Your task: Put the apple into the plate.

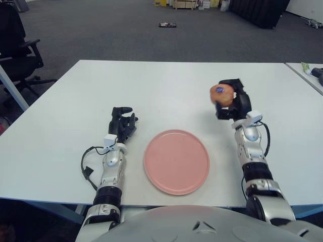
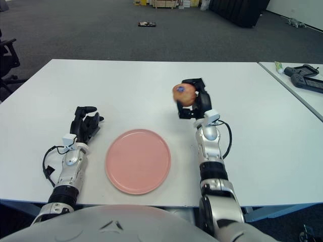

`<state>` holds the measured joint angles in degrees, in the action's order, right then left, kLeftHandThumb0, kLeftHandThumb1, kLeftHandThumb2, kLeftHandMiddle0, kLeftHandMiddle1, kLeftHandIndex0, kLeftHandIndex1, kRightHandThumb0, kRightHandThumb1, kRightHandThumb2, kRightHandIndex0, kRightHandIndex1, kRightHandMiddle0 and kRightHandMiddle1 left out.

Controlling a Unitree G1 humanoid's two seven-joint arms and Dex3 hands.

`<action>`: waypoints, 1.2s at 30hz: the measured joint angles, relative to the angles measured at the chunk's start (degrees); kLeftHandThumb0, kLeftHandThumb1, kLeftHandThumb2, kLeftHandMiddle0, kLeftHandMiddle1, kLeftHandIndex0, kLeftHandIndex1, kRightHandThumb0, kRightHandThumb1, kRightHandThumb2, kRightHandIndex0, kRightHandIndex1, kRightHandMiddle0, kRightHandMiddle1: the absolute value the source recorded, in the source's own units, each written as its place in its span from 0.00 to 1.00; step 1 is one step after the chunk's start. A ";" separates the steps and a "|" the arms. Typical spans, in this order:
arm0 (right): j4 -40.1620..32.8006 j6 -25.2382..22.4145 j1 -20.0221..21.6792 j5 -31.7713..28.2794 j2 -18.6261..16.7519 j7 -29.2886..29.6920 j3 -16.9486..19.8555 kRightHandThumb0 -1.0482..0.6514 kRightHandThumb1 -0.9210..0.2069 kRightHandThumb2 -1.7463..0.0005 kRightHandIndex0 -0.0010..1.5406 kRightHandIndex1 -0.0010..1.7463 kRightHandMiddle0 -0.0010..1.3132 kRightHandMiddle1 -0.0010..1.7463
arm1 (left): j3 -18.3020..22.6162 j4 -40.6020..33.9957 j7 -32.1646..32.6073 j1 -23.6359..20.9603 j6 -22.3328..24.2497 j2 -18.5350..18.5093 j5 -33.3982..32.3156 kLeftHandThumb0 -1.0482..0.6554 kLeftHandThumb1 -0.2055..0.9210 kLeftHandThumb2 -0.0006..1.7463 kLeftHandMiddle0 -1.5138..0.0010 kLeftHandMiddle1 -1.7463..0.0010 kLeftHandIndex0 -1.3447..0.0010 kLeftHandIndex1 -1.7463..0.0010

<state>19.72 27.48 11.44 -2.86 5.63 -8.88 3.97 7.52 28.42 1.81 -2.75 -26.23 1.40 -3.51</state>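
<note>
Nearest, at the bottom edge: the rounded grey top of the robot's torso (image 1: 166, 224), with both silver-and-black forearms reaching out over the white rectangular worktop (image 1: 166, 85).

Just beyond, near the front edge and roughly centred: a flat round pink plate (image 1: 176, 161), lying bare on the worktop, with nothing in it.

Left of the plate, close beside but apart from it: the black three-fingered left hand (image 1: 122, 123), resting on the worktop, fingers partly curled and holding nothing. A black cable (image 1: 88, 164) looping off the left wrist onto the worktop.

Right of the plate and farther back: the black right hand (image 1: 229, 103), raised clear of the worktop on a forward-reaching forearm, fingers wrapped round a round reddish-orange apple (image 1: 222, 94) with a small blue sticker. Apple held in the air, beyond and to the right of the plate's far right rim, not over the plate's middle.

Farther right, across a gap: the corner of a second white table (image 2: 298, 80) carrying a dark device (image 2: 305, 79) and a small green-and-white tube (image 2: 278, 66).

Far left, off the worktop: a black office chair (image 1: 17, 48) on grey carpet (image 1: 126, 30). Farther back: a small dark object (image 1: 167, 24) lying on the floor.
</note>
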 measured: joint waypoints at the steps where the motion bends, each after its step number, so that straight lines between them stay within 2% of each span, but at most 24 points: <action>1: -2.20 -0.13 -1.21 0.44 0.02 -0.63 -1.11 0.30 0.67 0.14 0.84 1.00 0.56 1.00 | -0.02 0.02 -0.01 -0.01 -0.03 0.00 0.00 0.41 1.00 0.30 0.72 0.14 0.85 0.00; 6: -13.14 -4.86 -6.42 1.31 1.30 -6.19 -6.31 0.30 0.67 0.14 0.84 1.00 0.56 1.00 | -0.10 0.09 0.02 -0.04 -0.04 0.01 0.09 0.41 1.00 0.30 0.71 0.15 0.85 0.00; 11: -19.26 -9.17 -8.32 2.40 4.87 -11.01 -9.30 0.31 0.66 0.15 0.83 1.00 0.55 1.00 | -0.25 0.01 0.38 0.00 -0.02 0.08 0.76 0.41 1.00 0.30 0.70 0.15 0.85 0.00; 18: -22.36 -9.77 -8.91 6.50 8.67 -14.29 -12.89 0.31 0.65 0.15 0.82 1.00 0.55 1.00 | -0.38 -0.45 1.18 0.22 0.34 0.40 1.45 0.41 1.00 0.30 0.71 0.14 0.85 0.00; 28: -27.26 -11.51 -10.06 12.14 11.92 -18.37 -19.12 0.32 0.61 0.19 0.80 1.00 0.51 1.00 | -0.60 -1.32 1.28 0.44 1.77 0.67 1.58 0.41 1.00 0.30 0.72 0.13 0.85 0.00; 36: -26.36 -12.43 -10.36 21.84 12.72 -18.41 -25.40 0.33 0.59 0.21 0.79 1.00 0.50 1.00 | -0.63 -1.78 1.23 0.58 2.22 0.97 0.86 0.41 1.00 0.30 0.73 0.11 0.85 0.00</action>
<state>-6.64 15.05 1.09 18.98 18.35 -27.29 -21.43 6.89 26.64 3.04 -2.17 -24.01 2.38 -2.66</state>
